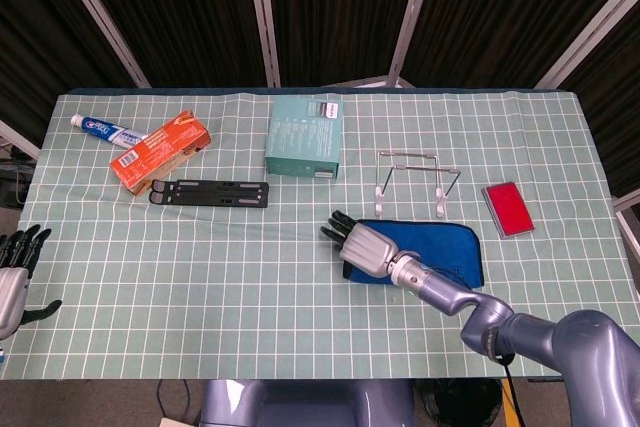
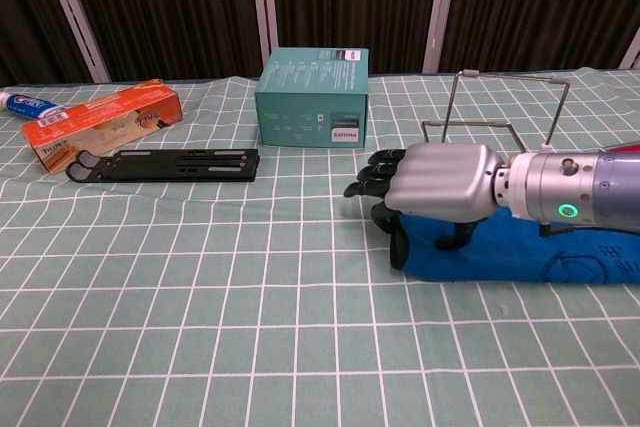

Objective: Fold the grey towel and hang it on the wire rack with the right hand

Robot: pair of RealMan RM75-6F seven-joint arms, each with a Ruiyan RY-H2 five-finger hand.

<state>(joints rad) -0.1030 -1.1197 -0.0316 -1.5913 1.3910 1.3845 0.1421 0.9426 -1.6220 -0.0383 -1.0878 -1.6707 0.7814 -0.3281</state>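
Note:
The towel (image 1: 445, 252) shows as blue here; it lies folded flat on the checked cloth, just in front of the wire rack (image 1: 415, 179). My right hand (image 1: 362, 245) lies over the towel's left end, fingers stretched out towards the left. In the chest view the right hand (image 2: 430, 187) hovers over the towel (image 2: 560, 257), with its thumb hanging down a little in from the towel's left edge; I see nothing held. The rack (image 2: 500, 107) stands empty behind the wrist. My left hand (image 1: 12, 277) sits at the table's left edge with its fingers spread, holding nothing.
A teal box (image 1: 306, 135) stands behind and left of the rack. A black folding stand (image 1: 210, 192), an orange carton (image 1: 160, 150) and a toothpaste tube (image 1: 108, 131) lie at the far left. A red flat case (image 1: 507, 209) lies right of the rack.

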